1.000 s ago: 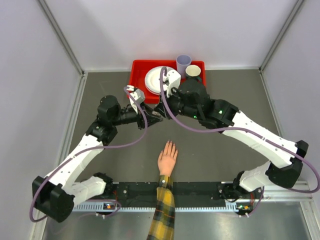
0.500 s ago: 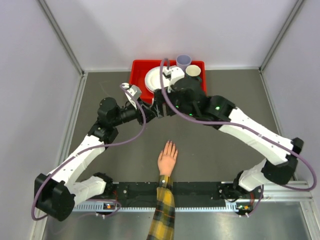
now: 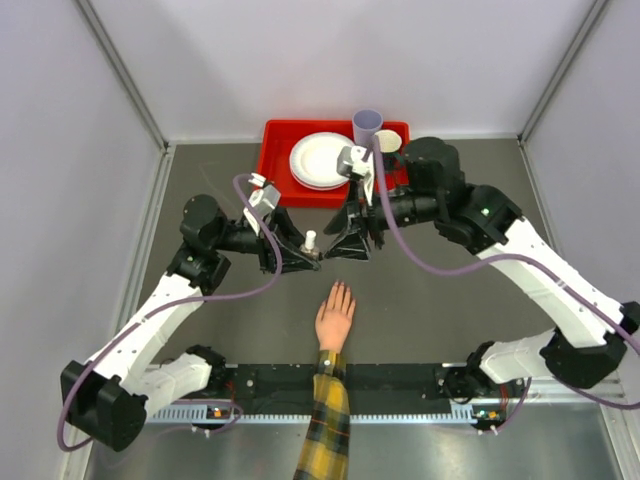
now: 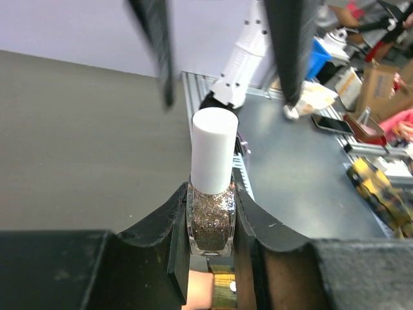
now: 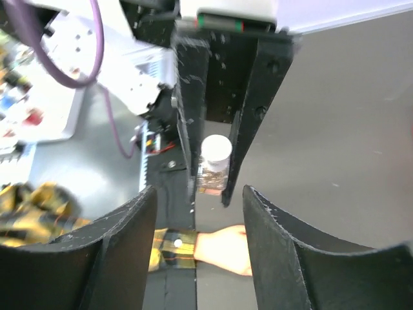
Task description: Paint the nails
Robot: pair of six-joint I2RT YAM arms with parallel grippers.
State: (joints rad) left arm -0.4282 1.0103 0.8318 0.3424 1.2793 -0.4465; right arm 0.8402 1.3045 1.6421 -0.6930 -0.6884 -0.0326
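Observation:
A peach hand (image 3: 335, 320) in a yellow plaid sleeve (image 3: 325, 430) lies flat near the table's front. Its nails (image 3: 340, 289) are tiny at the fingertips and point toward the grippers. My left gripper (image 4: 211, 194) is shut on a small clear bottle (image 4: 210, 219) of glittery polish with a white cap (image 4: 214, 152), held upright just beyond the fingertips. My right gripper (image 5: 200, 194) is open, facing the bottle (image 5: 212, 174) from the right with a gap between them. In the top view the bottle (image 3: 310, 243) sits between both grippers. Part of the hand and the sleeve show in the right wrist view.
A red tray (image 3: 275, 150) at the back holds a white plate (image 3: 318, 160), a purple cup (image 3: 367, 125) and a pale cup (image 3: 388, 142). A black rail (image 3: 400, 380) runs along the near edge, under the sleeve. Grey walls enclose three sides.
Both arms swung from near the tray toward the hand. The left gripper carried the bottle along. The right gripper opened and now sits to the bottle's right.

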